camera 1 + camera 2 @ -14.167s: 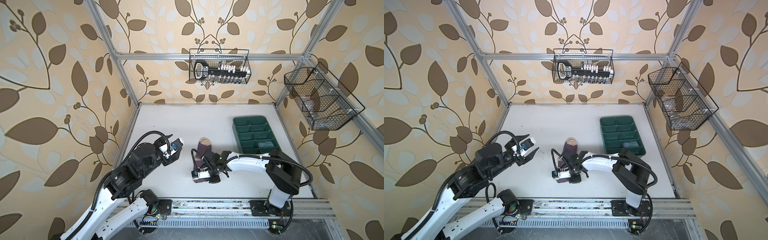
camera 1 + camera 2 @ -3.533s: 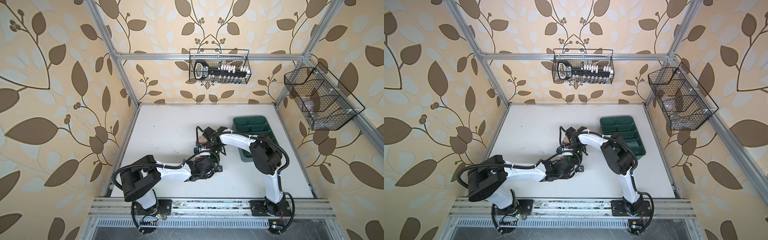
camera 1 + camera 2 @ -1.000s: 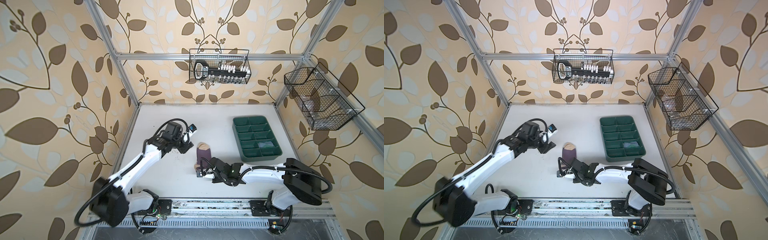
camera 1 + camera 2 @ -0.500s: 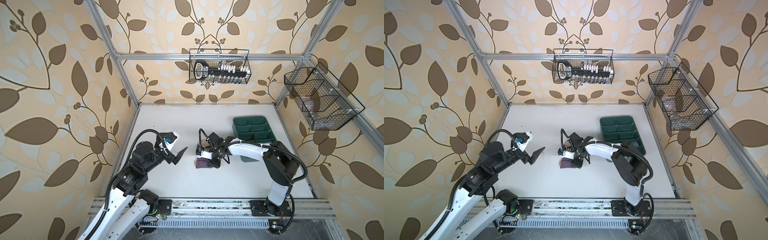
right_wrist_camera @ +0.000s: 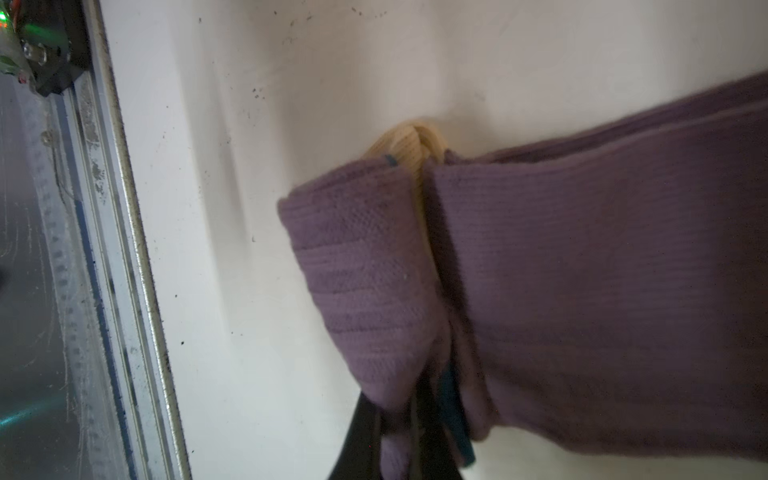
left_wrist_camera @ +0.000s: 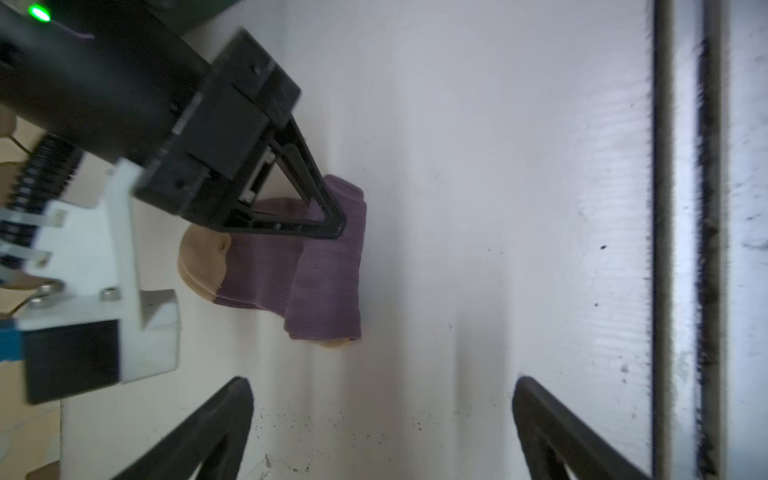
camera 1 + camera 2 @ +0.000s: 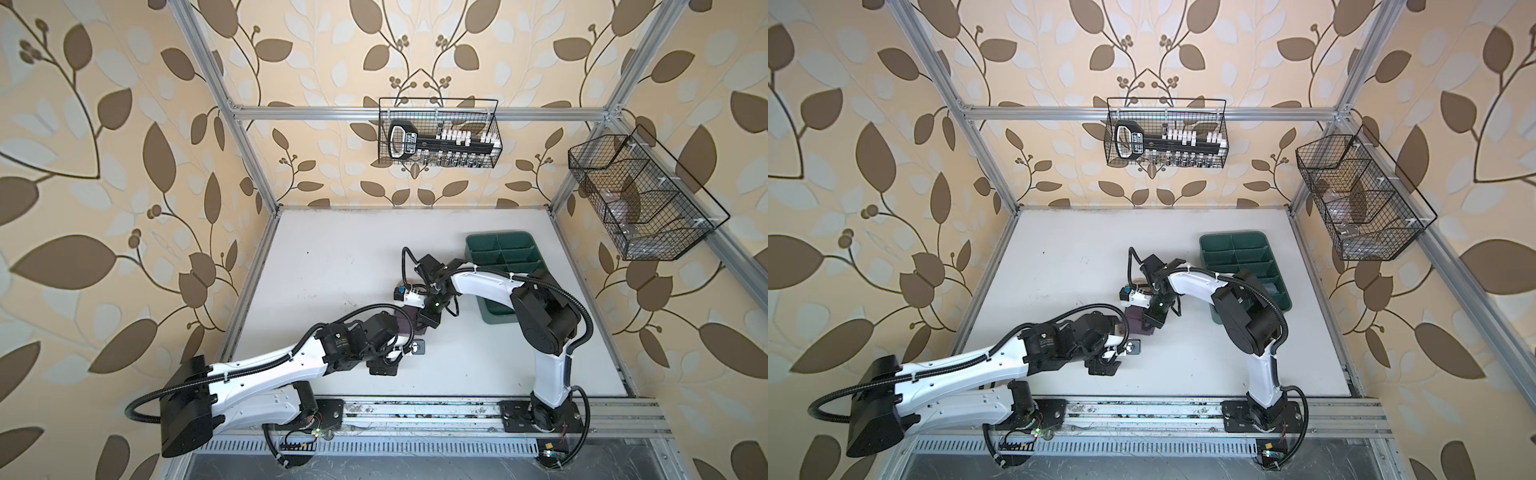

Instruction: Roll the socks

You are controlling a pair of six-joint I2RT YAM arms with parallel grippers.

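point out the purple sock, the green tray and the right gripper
purple sock (image 6: 328, 282): left wrist view, on its folded-over purple part
green tray (image 7: 482, 243): in a top view, on a bare back compartment
right gripper (image 6: 334, 227): left wrist view, at its shut fingertips pinching the sock

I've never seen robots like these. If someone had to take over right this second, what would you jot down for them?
Right gripper: jaws shut on the folded edge of the purple sock.
Left gripper: jaws open, empty, just short of the sock.
Sock: on the table, left of the tray.
Done: the end opposite the tan toe is folded over once.
Left: roll on to the toe. No second sock is clearly in view, so look for it.
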